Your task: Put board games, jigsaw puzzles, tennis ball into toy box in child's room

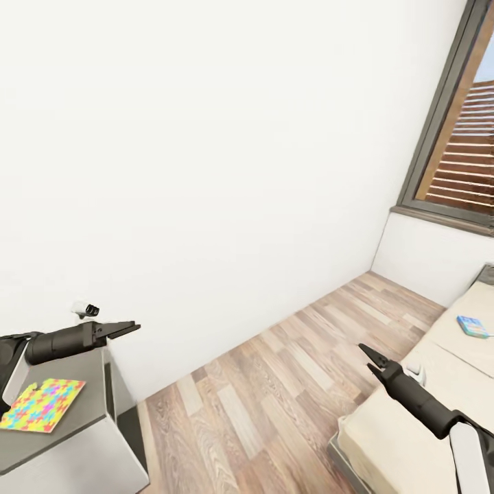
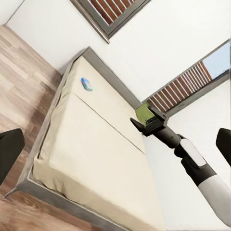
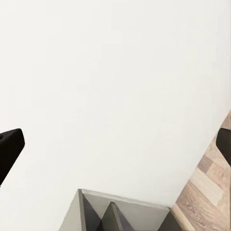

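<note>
A jigsaw puzzle (image 1: 42, 405) lies on the table (image 1: 82, 418) at lower left; the bed (image 1: 405, 425) sits lower right with a board game (image 1: 473, 326) on it, floor (image 1: 274, 391) between

Left arm (image 1: 55, 343) reaches in from the left edge, held level, its gripper (image 1: 122, 329) pointing right with jaws wide open and nothing between them. Right arm (image 1: 439, 418) rises from the lower right corner, white forearm then dark wrist, its gripper (image 1: 370, 360) angled up and left, jaws wide open, holding nothing.
</note>
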Available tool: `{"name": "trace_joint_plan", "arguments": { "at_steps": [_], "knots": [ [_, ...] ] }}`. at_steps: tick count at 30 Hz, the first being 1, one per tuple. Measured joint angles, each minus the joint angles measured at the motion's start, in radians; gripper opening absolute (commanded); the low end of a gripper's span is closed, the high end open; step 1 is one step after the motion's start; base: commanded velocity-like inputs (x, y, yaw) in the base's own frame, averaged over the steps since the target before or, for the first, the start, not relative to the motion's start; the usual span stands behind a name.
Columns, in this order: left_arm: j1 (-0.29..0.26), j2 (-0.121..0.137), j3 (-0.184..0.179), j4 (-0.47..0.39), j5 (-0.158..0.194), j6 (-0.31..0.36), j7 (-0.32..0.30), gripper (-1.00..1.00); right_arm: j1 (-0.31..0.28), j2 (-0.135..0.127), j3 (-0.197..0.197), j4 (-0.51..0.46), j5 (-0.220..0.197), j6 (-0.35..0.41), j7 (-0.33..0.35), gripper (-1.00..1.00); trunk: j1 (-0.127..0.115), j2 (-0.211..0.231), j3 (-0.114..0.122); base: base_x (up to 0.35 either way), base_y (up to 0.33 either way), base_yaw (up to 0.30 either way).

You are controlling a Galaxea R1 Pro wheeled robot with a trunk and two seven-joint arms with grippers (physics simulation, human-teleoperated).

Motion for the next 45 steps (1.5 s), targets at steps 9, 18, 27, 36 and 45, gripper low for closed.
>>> {"name": "trace_joint_plan", "arguments": {
  "at_steps": [9, 18, 27, 36, 45],
  "knots": [
    [0.0, -0.001, 0.0, 0.0, 0.0, 0.0, 0.001, 1.0, 0.0, 0.004, 0.002, -0.002, 0.001, 0.0, 0.0, 1.0, 0.0, 0.0, 0.0, 0.279, -0.08, -0.284],
    [0.0, -0.001, 0.0, 0.0, 0.0, 0.0, 0.002, 1.0, 0.0, 0.011, 0.001, -0.005, 0.002, 0.0, -0.003, 1.0, 0.0, 0.0, 0.0, 0.265, -0.056, -0.074],
    [0.0, -0.002, 0.0, 0.0, 0.0, 0.0, 0.001, 1.0, 0.0, 0.009, 0.006, -0.019, 0.0, 0.002, -0.003, 1.0, 0.0, 0.0, 0.0, 0.033, -0.003, -0.212],
    [0.0, -0.002, 0.0, 0.0, 0.0, -0.002, 0.001, 1.0, 0.0, 0.009, 0.007, -0.016, 0.0, 0.002, -0.006, 1.0, 0.0, 0.0, 0.0, 0.001, 0.0, -0.276],
    [0.0, -0.002, 0.0, 0.0, 0.0, -0.002, 0.001, 1.0, 0.0, 0.002, 0.006, -0.009, -0.002, 0.003, -0.007, 1.0, 0.0, 0.0, 0.0, 0.0, 0.0, -0.278]
  ]
}}
